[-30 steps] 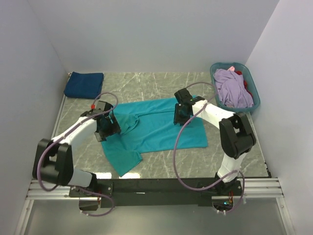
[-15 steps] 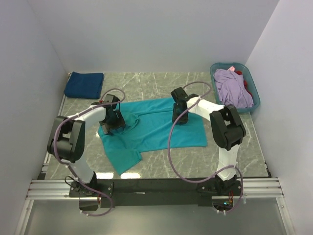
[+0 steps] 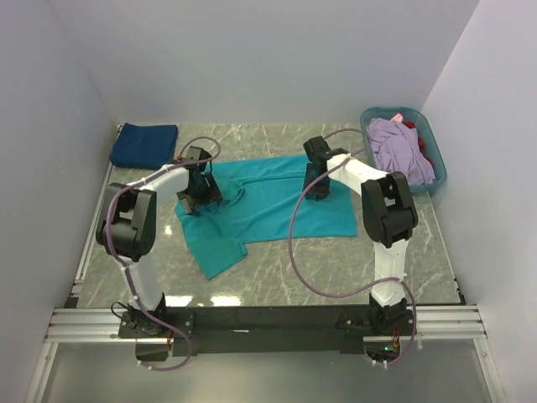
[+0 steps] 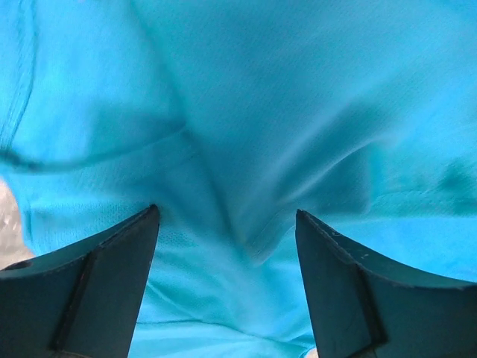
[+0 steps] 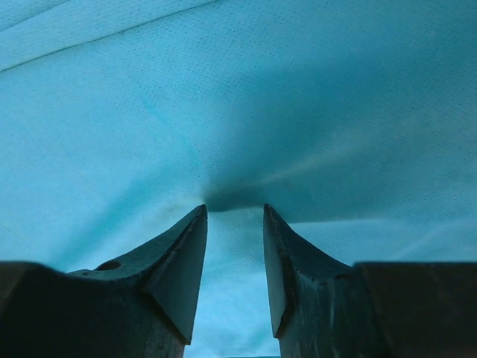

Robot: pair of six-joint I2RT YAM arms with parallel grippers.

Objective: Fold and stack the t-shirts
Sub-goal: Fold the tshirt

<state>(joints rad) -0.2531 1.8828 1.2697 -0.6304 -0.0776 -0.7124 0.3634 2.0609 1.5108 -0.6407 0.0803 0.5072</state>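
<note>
A teal t-shirt [image 3: 268,214] lies spread across the middle of the table, one sleeve [image 3: 220,252] pointing toward the near edge. My left gripper [image 3: 199,197] [image 4: 227,216] stands wide open, its tips down on the shirt's left part, with a raised ridge of teal cloth between them. My right gripper [image 3: 317,186] [image 5: 235,209] rests on the shirt's far right part. Its fingers are a narrow gap apart, and the cloth puckers at their tips. A folded navy t-shirt [image 3: 144,144] lies at the far left corner.
A teal-blue plastic basket [image 3: 373,126] stands at the far right, holding a lavender t-shirt [image 3: 401,151] and a bit of red cloth [image 3: 426,149]. White walls close in the table on three sides. The arms' cables loop over the near part of the table.
Both grippers have moved toward the far side of the table, and the teal shirt has slid that way with them. Its near sleeve has pulled back from the front edge.
</note>
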